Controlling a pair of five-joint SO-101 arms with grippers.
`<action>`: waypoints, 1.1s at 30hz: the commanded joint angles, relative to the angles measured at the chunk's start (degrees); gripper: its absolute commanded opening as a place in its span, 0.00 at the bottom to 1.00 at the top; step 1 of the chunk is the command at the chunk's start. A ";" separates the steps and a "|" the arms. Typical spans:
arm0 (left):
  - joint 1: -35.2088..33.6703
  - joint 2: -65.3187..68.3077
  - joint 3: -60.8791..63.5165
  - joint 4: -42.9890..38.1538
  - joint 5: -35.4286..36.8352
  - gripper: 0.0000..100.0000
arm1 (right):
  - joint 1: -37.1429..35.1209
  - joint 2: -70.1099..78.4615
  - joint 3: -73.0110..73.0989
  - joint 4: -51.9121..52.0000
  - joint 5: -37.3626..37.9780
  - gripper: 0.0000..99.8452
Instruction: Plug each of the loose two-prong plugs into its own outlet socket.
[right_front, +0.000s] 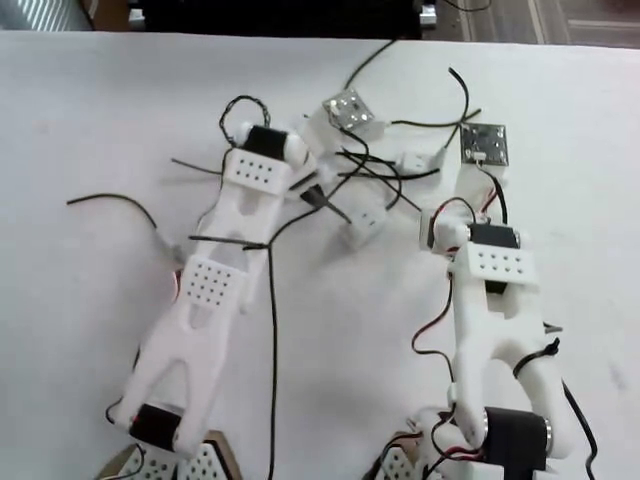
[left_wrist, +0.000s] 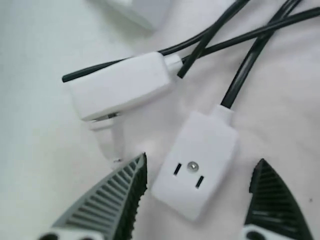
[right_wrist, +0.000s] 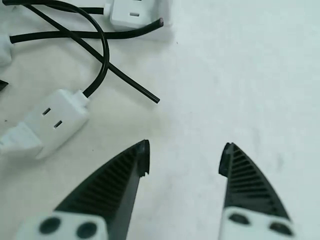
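The left gripper (left_wrist: 201, 161) is spread wide with nothing in it, one finger (left_wrist: 117, 200) on each side of a socket (left_wrist: 205, 145) that lies slots up on the table (left_wrist: 40, 150). Whether the fingers are low enough to close on the socket cannot be told. A plug (left_wrist: 120, 90) lies just far-left of the socket, not plugged into it. Its prongs do not line up with the slots.

If the gripper closes here, it would probably take the socket rather than the plug. The smooth body could twist or slide out, because its stiff cord (left_wrist: 247, 80) pulls on it. Several black cords (left_wrist: 210, 37) cross just beyond. Lifting either piece may drag the others and shift the plug.

The right gripper (right_wrist: 186, 147) is also apart and holds nothing, over bare table. A second socket (right_wrist: 55, 117) lies near it on the left, left of a loose cord end (right_wrist: 150, 97). Both arms point into the same tangle. They could bump each other or snag a cord.
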 joint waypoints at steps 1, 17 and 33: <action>-0.57 1.45 -1.58 -1.41 0.35 0.32 | 0.48 -2.33 -0.18 -0.48 -0.09 0.23; 0.92 1.63 -2.11 16.53 -11.60 0.07 | 0.57 -2.33 -0.18 -0.40 -0.09 0.23; -11.82 -6.02 2.64 17.23 -5.71 0.06 | 0.40 -2.33 -0.18 -0.40 -0.09 0.23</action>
